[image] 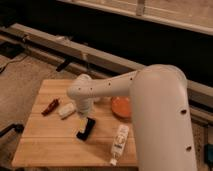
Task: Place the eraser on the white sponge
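The eraser (pixel 86 128) is a flat black block lying on the wooden table (pixel 50 145) near its middle. The white sponge (pixel 66 110) is a small cream block to the eraser's upper left. My gripper (pixel 82 116) hangs from the white arm (pixel 115 87), just above the eraser's far end and right beside the sponge. The pale fingers show below the wrist.
A slim red-and-dark pen-like object (pixel 50 106) lies left of the sponge. An orange bowl (pixel 121 106) sits at the right rear. A white labelled bottle (pixel 119 141) lies near the front right edge. A dark ledge and rails run behind the table.
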You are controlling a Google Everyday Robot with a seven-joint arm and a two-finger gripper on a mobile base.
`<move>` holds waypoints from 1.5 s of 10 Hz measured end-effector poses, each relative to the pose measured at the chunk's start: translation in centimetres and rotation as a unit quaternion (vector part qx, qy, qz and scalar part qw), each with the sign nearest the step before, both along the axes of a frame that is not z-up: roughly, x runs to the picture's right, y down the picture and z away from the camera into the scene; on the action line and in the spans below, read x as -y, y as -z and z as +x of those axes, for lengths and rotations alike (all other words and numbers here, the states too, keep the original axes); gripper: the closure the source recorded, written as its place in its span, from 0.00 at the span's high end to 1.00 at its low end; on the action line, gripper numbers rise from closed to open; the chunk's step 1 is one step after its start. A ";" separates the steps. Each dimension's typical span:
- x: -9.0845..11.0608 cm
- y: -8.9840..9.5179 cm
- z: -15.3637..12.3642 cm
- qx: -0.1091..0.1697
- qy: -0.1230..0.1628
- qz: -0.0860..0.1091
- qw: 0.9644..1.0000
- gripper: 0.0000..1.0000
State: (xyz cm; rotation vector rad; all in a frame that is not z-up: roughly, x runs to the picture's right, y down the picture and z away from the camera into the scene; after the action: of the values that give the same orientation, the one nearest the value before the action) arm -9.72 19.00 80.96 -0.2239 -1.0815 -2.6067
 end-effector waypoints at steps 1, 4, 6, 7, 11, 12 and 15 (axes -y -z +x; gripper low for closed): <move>-0.3 0.1 0.2 0.017 0.021 0.008 1.000 0.80; -0.6 0.8 0.8 0.064 0.082 0.025 0.994 0.80; -0.6 0.9 0.9 0.084 0.105 0.036 0.990 0.80; -0.7 0.7 0.8 0.096 0.113 0.042 0.988 0.80; -0.9 -0.9 0.8 0.133 0.134 0.044 0.981 0.80; -1.1 -1.5 0.5 0.143 0.142 0.041 0.979 0.80; -1.6 -3.4 0.8 0.156 0.152 0.033 0.975 0.80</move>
State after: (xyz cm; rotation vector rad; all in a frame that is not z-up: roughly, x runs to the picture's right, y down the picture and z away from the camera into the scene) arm -8.90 20.60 84.35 0.0435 -1.1317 -3.0237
